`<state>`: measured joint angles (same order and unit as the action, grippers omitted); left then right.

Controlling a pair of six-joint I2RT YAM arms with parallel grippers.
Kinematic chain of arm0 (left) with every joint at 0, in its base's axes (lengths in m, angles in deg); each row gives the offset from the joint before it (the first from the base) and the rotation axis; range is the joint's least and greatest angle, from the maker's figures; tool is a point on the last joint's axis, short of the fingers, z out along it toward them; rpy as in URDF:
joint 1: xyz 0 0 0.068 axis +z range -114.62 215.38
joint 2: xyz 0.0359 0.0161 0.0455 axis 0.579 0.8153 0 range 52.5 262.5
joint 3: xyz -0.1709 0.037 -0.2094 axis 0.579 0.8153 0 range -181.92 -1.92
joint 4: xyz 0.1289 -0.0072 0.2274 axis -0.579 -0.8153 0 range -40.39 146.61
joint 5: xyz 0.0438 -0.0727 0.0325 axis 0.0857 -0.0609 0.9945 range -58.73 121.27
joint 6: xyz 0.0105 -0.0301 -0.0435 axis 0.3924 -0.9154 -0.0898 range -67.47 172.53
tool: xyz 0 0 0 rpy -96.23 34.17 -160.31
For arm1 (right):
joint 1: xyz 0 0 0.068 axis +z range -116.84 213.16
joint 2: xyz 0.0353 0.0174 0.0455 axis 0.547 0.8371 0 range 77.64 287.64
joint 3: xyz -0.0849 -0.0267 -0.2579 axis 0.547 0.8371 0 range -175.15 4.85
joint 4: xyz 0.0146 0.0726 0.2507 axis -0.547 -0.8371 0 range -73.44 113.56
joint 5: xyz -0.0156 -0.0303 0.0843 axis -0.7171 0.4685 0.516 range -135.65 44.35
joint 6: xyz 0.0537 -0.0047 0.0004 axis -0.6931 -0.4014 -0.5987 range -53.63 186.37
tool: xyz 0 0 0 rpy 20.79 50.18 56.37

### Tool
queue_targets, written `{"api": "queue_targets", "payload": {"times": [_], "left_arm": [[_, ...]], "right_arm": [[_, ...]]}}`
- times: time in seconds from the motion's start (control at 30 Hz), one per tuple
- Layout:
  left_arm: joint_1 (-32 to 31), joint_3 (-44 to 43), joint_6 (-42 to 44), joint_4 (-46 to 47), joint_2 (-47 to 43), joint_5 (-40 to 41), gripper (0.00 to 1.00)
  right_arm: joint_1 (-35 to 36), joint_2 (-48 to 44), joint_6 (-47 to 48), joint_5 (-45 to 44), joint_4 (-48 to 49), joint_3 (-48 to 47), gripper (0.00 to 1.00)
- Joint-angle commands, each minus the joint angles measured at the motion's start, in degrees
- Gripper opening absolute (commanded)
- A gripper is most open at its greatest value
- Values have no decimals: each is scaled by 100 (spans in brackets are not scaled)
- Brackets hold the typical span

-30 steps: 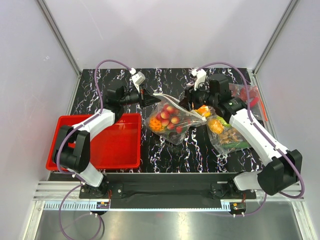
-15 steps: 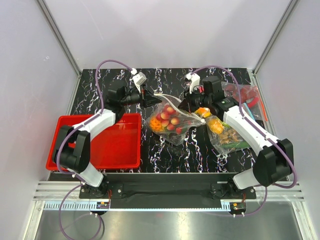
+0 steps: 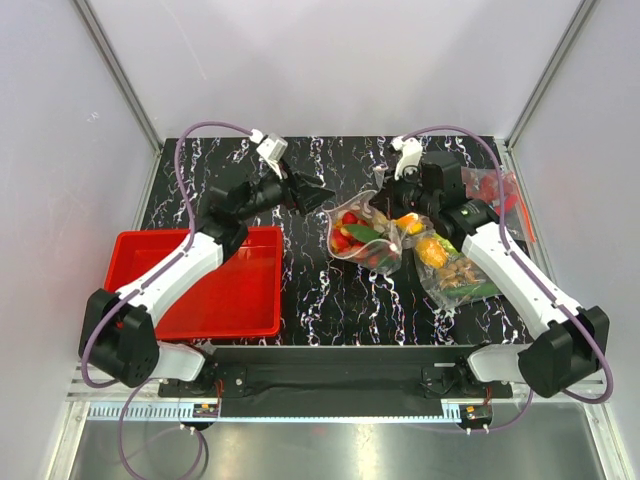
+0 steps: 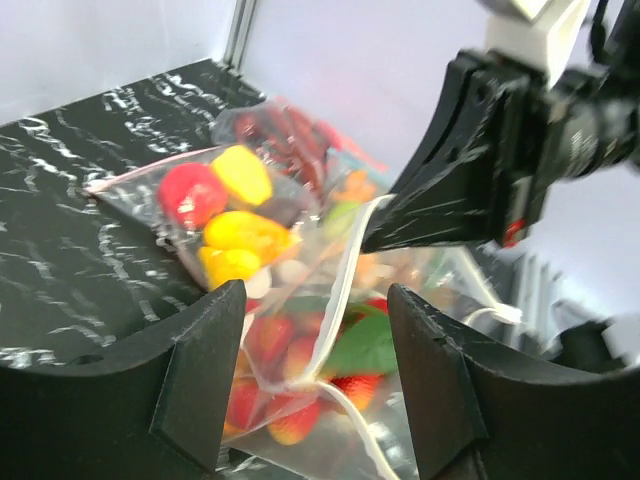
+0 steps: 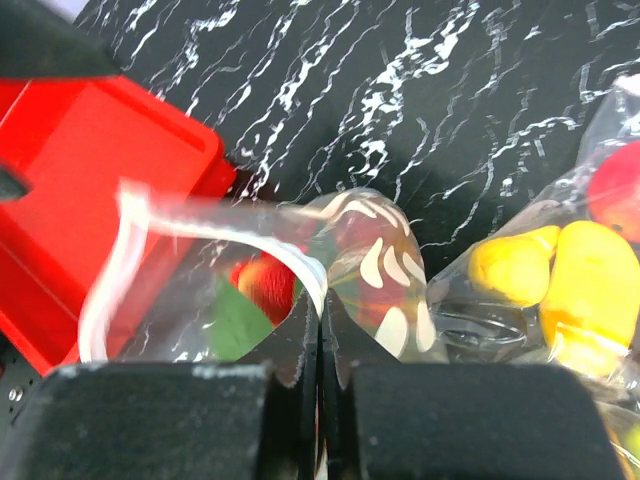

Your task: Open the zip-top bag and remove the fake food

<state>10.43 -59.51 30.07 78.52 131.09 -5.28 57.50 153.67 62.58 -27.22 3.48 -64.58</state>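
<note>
Counter [image 3: 330, 300]: black, white-veined, marble pattern; enclosed by 3 plain pale walls with metal corner posts. 1 red tray [image 3: 235, 295] at the left near edge. 2 arms.

Zip-top bag [image 3: 372, 248] sits mid-counter, between the 2 hands, held up by its rim; white dots show on its plastic in the right wrist view; fake food [image 3: 352, 228] is inside it, red, yellow and green pieces, count unclear.

Right hand [image 5: 320, 330]: clenched on the bag's rim, plastic pinched between the pads. Left hand [image 4: 318, 305]: released, fingers apart, nothing between them; it is just beside the bag.

At least 2 more clear bags [image 3: 450, 268] lie to the right.
</note>
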Motion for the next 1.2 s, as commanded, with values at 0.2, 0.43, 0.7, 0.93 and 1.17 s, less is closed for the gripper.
{"api": "queue_targets", "payload": {"times": [0.2, 0.43, 0.7, 0.93, 1.17], "left_arm": [[-625, 28, -760, -977, 34, 1309, 63], [-1178, 238, -514, -1734, -660, 2546, 64], [-1425, 617, -891, -1515, -820, 2488, 66], [-1434, 766, -1366, -583, -195, 1819, 47], [-1425, 196, -1244, -170, 682, 1239, 2]], "right_arm": [[10, -308, -350, -612, 250, 34, 0], [80, -475, -868, -1342, 495, 281, 0], [334, -370, -1062, -1562, 645, 272, 0], [651, -527, -1150, -2080, 417, 342, 0], [730, -1212, -1317, -2862, -355, 492, 0]]}}
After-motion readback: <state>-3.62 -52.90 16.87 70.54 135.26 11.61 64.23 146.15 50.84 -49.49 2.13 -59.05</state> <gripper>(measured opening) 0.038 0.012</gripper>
